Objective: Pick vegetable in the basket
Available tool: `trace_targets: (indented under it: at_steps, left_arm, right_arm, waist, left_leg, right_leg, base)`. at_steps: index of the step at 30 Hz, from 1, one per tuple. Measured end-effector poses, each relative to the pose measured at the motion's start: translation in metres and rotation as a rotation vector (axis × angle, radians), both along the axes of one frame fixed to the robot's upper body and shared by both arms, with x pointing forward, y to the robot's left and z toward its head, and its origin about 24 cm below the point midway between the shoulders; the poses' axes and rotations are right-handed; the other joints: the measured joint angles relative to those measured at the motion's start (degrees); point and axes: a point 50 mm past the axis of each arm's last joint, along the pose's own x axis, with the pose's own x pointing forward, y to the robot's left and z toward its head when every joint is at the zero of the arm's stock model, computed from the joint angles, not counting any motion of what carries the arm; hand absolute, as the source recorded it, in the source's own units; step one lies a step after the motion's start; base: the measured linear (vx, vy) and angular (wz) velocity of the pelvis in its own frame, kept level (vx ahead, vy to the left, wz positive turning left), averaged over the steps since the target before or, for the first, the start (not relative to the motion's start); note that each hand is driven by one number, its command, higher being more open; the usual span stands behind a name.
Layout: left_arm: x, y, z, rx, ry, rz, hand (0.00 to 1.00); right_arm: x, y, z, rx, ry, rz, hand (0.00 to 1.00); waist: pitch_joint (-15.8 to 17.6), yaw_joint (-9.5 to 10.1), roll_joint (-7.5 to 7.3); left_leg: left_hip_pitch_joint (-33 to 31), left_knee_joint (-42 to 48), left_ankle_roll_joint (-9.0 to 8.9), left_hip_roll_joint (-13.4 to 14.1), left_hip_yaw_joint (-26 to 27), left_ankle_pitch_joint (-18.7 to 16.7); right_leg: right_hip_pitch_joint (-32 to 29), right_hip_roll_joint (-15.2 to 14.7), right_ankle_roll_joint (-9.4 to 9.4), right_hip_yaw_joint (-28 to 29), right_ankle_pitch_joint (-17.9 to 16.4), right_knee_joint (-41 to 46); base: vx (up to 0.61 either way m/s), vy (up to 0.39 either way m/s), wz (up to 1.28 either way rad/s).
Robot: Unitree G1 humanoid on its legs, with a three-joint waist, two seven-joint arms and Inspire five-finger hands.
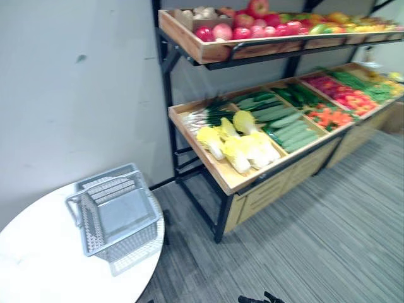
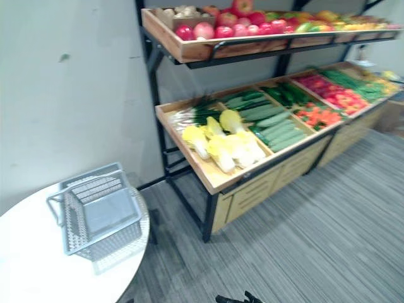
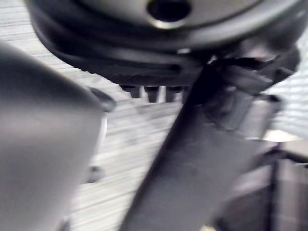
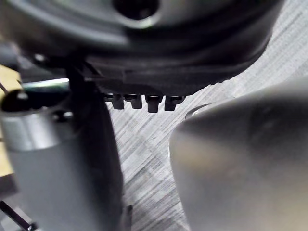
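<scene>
Head cam, left eye first: the wire basket (image 1: pixel 91 230) sat on the round white table (image 1: pixel 38 265) at the near left, with nothing in it as far as I could see. The veg was all on the lower wooden shelf (image 1: pixel 221 177), off to the right and farther back, well apart from the basket, with pale cabbages (image 1: pixel 243 148) at its near left end and cucumbers (image 1: pixel 287 123) just beyond them. Right eye showed the same, plus red apples (image 2: pixel 237 28) on the upper shelf. Left wrist cam: the left hand (image 3: pixel 159 62) hung over the grey floor (image 3: pixel 130 139), fingers loose and relaxed, holding nothing. Right wrist cam: the right hand (image 4: pixel 159 72) was the same deal, slack and empty. So I'd say the job hadn't really started: reaching, grabbing a vegetable and dropping it in the basket were all left.
</scene>
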Motion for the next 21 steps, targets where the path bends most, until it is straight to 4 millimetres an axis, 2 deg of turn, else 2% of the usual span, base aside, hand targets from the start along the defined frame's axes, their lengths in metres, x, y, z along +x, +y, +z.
trace_targets:
  at_steps: [1,2,6,12,16,18,19,21]
  left_arm:
    - [0.0,-0.003,-0.001,-0.007,0.0,-0.001,1.0]
    - [-0.001,-0.005,-0.001,-0.011,0.002,-0.001,1.0]
    - [0.0,-0.002,0.0,-0.003,-0.005,-0.009,1.0]
    - [0.001,0.0,0.0,-0.007,-0.009,-0.015,1.0]
    - [0.002,0.001,0.001,-0.001,-0.024,-0.016,1.0]
    - [0.006,0.002,0.003,0.004,-0.038,-0.045,1.0]
    - [0.012,-0.002,0.004,-0.001,-0.057,-0.081,1.0]
    - [0.019,-0.005,0.006,-0.01,-0.079,-0.128,1.0]
  right_arm:
    - [0.004,0.0,0.001,-0.011,-0.009,0.036,1.0]
    - [0.006,0.002,0.001,-0.029,-0.002,0.097,1.0]
    - [0.007,0.007,0.001,-0.05,0.006,0.185,1.0]
    - [0.006,0.01,0.0,-0.051,0.023,0.235,1.0]
    - [0.001,0.012,-0.002,-0.046,0.054,0.234,1.0]
    - [0.002,0.013,-0.002,-0.044,0.059,0.218,1.0]
    - [0.002,0.012,-0.003,-0.043,0.063,0.202,1.0]
    - [0.002,0.01,-0.002,-0.042,0.061,0.163,1.0]
  waist:
    - [-0.02,0.32,1.0]
    - [-0.09,0.43,1.19]
    - [0.06,0.75,0.75]
    - [-0.27,0.77,-0.06]
    - [-0.84,0.76,-0.76]
    - [-1.09,0.33,-1.33]
    - [-1.13,-0.38,-1.52]
    - [-1.75,-1.66,-0.71]
  left_leg:
    - [-0.17,-0.84,-0.64,1.28,-0.05,0.0]
    - [-0.23,-1.29,-1.18,2.26,0.02,0.01]
    - [0.2,-1.53,-1.77,3.49,-0.03,-0.33]
    - [-0.26,0.11,-1.74,1.51,-1.1,-0.3]
    - [-1.74,2.09,-1.52,0.07,-0.88,-0.12]
    - [-4.74,4.82,-0.73,-1.03,2.73,0.81]
    - [-6.89,6.35,0.59,-1.47,6.71,2.3]
    - [-5.7,-0.22,3.27,-0.89,11.16,6.73]
  right_leg:
    - [0.71,1.09,-0.6,-0.95,0.37,-1.54]
    - [1.3,1.93,-0.81,-1.82,0.5,-2.69]
    - [3.24,3.0,-0.91,-3.12,0.45,-3.94]
    - [5.05,1.16,-0.93,-4.26,0.43,-4.87]
    - [7.61,-0.89,-0.9,-7.39,0.42,-6.6]
    - [7.78,-1.79,-0.88,-10.22,0.41,-6.33]
    - [7.61,-2.36,-1.24,-12.24,0.64,-5.33]
    - [5.64,-2.24,-3.62,-14.2,2.13,-2.35]
  base:
    - [0.15,-0.159,0.25]
    - [0.19,-0.187,0.29]
    - [0.16,-0.081,0.21]
    - [0.11,0.074,0.24]
    - [0.02,0.071,0.54]
    - [-0.04,0.054,0.98]
    - [-0.05,0.021,1.23]
    - [-0.05,0.083,1.72]
